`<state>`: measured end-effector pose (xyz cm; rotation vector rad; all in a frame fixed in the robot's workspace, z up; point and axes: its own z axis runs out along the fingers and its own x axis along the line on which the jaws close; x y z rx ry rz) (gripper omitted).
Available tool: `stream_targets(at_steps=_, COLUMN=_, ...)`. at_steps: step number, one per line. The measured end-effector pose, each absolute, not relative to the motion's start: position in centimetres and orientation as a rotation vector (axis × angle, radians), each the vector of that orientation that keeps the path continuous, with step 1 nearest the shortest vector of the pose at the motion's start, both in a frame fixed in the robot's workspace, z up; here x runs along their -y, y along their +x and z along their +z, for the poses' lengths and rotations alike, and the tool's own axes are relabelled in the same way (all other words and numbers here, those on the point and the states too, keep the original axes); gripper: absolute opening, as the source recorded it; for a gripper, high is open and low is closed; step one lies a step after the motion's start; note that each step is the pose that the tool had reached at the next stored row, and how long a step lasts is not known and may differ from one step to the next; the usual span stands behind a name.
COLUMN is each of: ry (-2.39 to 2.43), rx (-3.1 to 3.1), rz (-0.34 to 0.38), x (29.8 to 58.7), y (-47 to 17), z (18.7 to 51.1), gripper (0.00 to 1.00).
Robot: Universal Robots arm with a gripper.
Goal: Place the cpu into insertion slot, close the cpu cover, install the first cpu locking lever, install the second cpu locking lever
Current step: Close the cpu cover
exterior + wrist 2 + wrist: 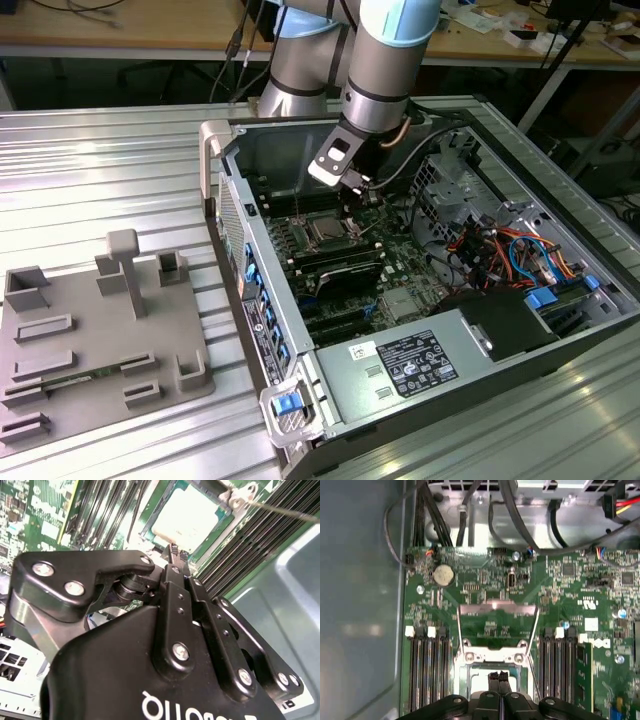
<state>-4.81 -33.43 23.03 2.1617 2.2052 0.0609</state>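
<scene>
Your jaws are clenched tip to tip on nothing; the gripper [497, 676] hangs over the cpu [187, 517], which lies in the insertion slot [492, 656], at about seven o'clock from the gripper in the exterior view. I judge the closing work is in hand; keep the tips pinched, press lightly, and stay off the thin lever wires [459, 630].

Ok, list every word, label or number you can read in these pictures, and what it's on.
None can be quoted.
Black label on the power supply: too small.
White sticker beside it: too small.
White lettering on the hand: cut off by the picture's edge.
White marks on the motherboard: blurred.
</scene>
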Motion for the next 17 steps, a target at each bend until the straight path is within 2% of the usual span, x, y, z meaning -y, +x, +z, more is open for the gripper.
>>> stream_targets(at_steps=17, ry=2.162, rx=-2.205, rz=0.061, x=33.43, y=-4.53, z=23.01, gripper=0.11)
